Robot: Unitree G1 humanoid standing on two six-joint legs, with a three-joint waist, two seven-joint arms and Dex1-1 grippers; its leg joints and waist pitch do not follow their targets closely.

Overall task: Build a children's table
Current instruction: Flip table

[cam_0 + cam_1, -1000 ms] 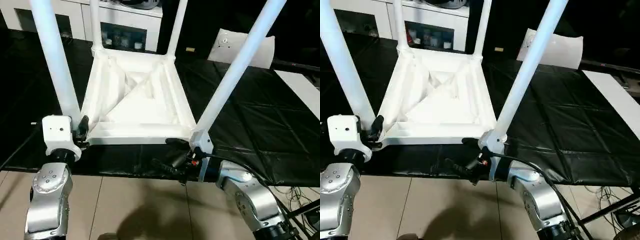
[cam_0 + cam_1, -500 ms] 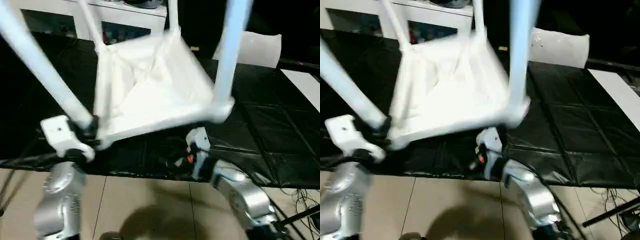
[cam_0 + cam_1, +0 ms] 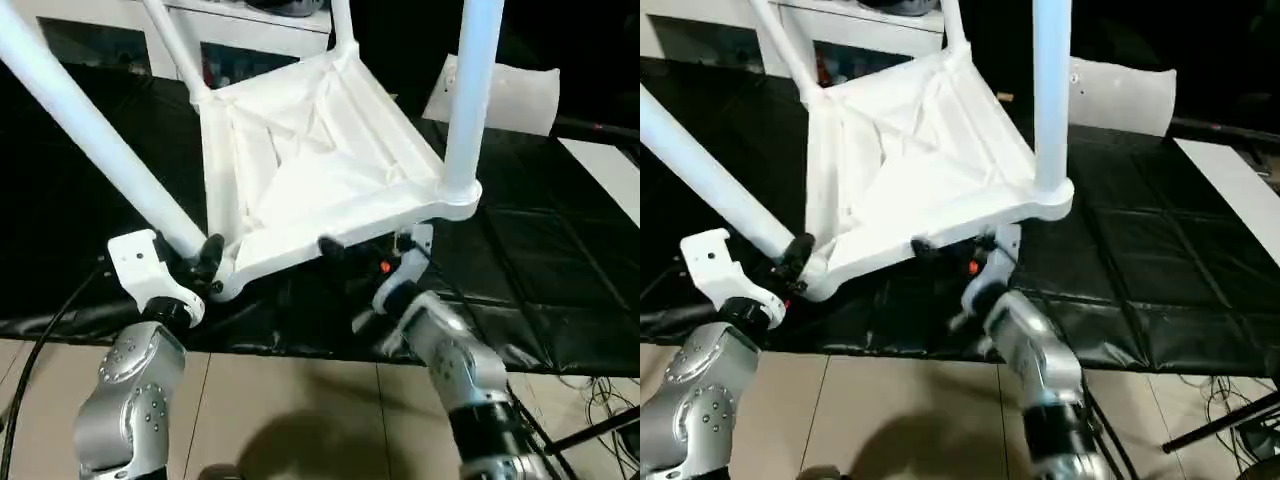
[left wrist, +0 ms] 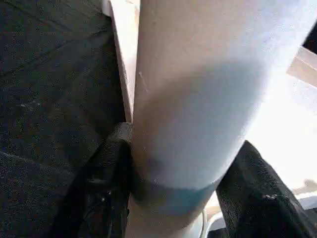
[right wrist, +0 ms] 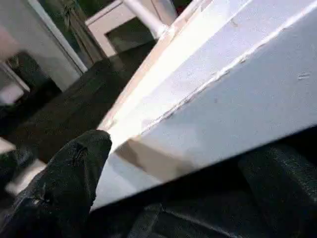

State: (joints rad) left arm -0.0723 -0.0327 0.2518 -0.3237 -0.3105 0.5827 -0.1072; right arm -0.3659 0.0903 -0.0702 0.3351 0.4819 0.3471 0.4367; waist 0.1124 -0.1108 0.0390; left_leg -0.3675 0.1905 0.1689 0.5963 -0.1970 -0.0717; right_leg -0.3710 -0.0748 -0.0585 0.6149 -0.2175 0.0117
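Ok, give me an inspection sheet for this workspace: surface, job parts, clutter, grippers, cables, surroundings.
Surface: black sheet, creased, over the work area.
Job's things: children's table upside down and tilted, near right corner raised; four legs fitted, pointing up.
Clutter: flat white panel with a small round fitting, lying behind the table.
Grippers: left gripper shut on the near left leg just above its socket; right gripper open, jaws under the table's near edge.
Cables: black cable by the left arm; loose wires on the floor at right.
Surroundings: white cabinet with glass doors behind; tiled floor.
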